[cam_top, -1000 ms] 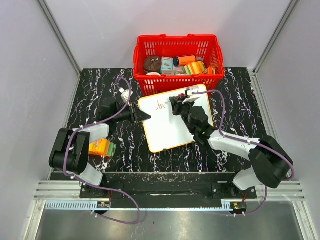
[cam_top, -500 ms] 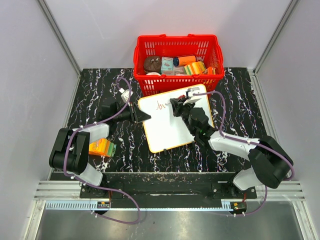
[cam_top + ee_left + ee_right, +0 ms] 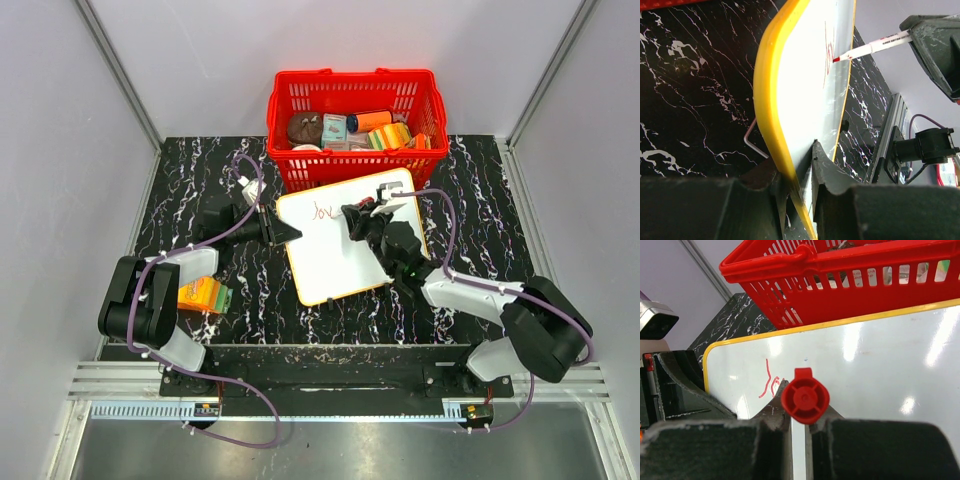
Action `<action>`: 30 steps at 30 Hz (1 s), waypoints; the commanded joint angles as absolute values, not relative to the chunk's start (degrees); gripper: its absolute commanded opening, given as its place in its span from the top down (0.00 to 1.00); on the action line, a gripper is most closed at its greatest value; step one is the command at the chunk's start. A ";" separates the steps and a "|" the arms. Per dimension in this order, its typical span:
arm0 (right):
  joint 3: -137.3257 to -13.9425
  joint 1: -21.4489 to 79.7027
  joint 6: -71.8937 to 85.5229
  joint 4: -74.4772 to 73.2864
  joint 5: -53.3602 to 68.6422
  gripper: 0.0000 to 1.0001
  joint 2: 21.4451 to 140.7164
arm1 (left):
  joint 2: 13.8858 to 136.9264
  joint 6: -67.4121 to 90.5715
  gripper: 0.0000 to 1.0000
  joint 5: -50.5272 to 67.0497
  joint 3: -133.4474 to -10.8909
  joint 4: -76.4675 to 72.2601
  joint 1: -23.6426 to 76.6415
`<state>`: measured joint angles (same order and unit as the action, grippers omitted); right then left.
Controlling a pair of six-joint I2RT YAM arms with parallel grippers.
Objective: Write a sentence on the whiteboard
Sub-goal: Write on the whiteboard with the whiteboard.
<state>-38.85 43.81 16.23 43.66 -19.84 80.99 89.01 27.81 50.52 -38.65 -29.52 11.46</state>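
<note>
The black marbled counter [image 3: 200, 170] is carrying everything, and the red basket [image 3: 290, 160] is standing at the upper centre of the top view. The whiteboard [image 3: 330, 260] is propped at a slant in the middle of the frame, just below the basket. The left arm is stretching in low from the lower left. The left hand [image 3: 285, 233] is pinching the board's left edge, probably to stop it from sliding under the pen (the yellow rim is sitting between its closed fingers). The right arm is reaching from the lower right, and the right hand [image 3: 358, 215] is clamping a red marker [image 3: 875, 47] whose tip is touching the board. The sentence [image 3: 321, 211] is only beginning, near the board's upper left corner.
</note>
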 commanded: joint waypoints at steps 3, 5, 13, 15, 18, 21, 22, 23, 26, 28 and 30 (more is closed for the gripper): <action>-36.30 43.51 18.37 41.84 -19.08 1.00 78.49 | 90.53 15.64 1.00 43.15 -38.58 -26.63 13.18; -35.86 43.42 18.81 41.57 -18.81 1.00 78.14 | 90.44 15.64 1.00 43.15 -38.58 -26.63 13.18; -34.63 43.51 20.30 40.69 -17.23 1.00 77.52 | 90.61 15.64 1.00 43.07 -38.67 -26.54 13.27; -34.37 43.51 20.39 40.78 -17.23 1.00 76.65 | 90.61 15.64 1.00 43.07 -38.67 -26.54 13.27; -34.01 43.51 20.39 40.78 -16.96 1.00 73.92 | 90.53 15.56 1.00 43.15 -38.67 -26.46 13.27; -34.01 43.42 20.21 40.78 -16.70 1.00 70.32 | 90.53 15.56 1.00 42.98 -38.67 -26.46 13.27; -34.36 43.50 19.69 40.69 -16.61 1.00 69.53 | 90.53 15.56 1.00 42.89 -38.67 -26.46 13.27; -34.80 43.51 19.34 39.82 -16.52 1.00 68.22 | 90.44 15.47 1.00 43.06 -38.67 -26.37 13.27; -36.65 43.42 18.11 38.06 -16.70 1.00 66.98 | 90.44 15.47 1.00 42.98 -38.67 -26.37 13.27; -37.87 43.33 16.97 37.44 -16.96 1.00 66.97 | 90.44 15.47 1.00 42.98 -38.67 -26.37 13.27; -38.67 42.81 16.35 36.74 -16.70 1.00 67.67 | 90.53 15.47 1.00 42.98 -38.67 -26.37 13.36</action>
